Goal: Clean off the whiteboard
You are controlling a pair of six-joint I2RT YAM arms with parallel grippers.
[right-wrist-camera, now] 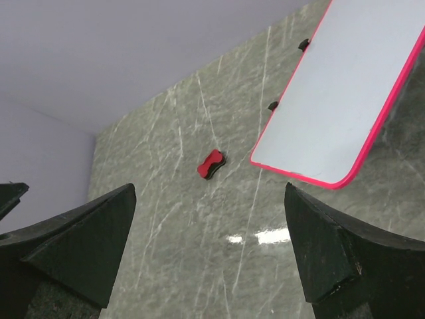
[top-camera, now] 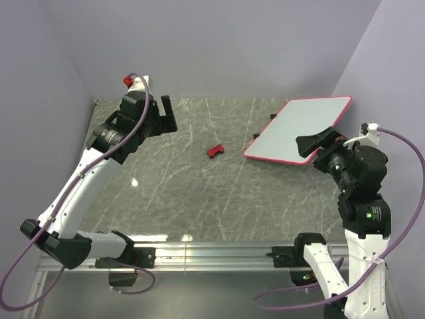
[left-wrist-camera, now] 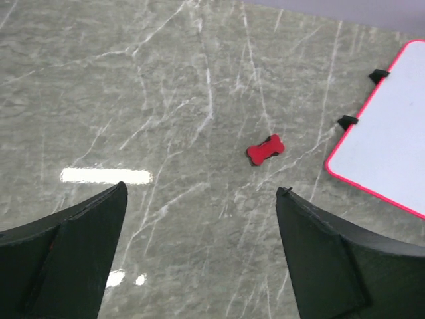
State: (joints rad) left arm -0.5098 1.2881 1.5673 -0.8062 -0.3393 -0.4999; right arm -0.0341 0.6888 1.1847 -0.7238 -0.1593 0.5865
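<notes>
**Mia:** What is closest to us?

**Sam:** The two arms. The right gripper (right-wrist-camera: 209, 252) has its fingers spread wide, and nothing is in it. It hangs in the air near the whiteboard's (top-camera: 299, 127) near corner.

**Mia:** And the other one?

**Sam:** The left gripper (left-wrist-camera: 199, 256) is wide too, and it holds nothing. It is up high on the left side, well apart from the board.

**Mia:** What comes next, going farther out?

**Sam:** The little red eraser (top-camera: 214, 151). It lies flat on the table (top-camera: 172, 193), in the middle, between the two arms. No gripper touches it.

**Mia:** And the board?

**Sam:** It lies on the right side of the table, farther back. It has a pink rim. The white part looks clean. I see no marks on it in any view.

**Mia:** So is the job done?

**Sam:** I can't tell. Maybe it got wiped and the eraser was set down. Maybe faint marks are too small to see.

**Mia:** If an arm does wipe, how should it do it well?

**Sam:** I think it should pinch the eraser across its thin middle, keep it flat on the board, and press softly so the board does not slide.
</notes>
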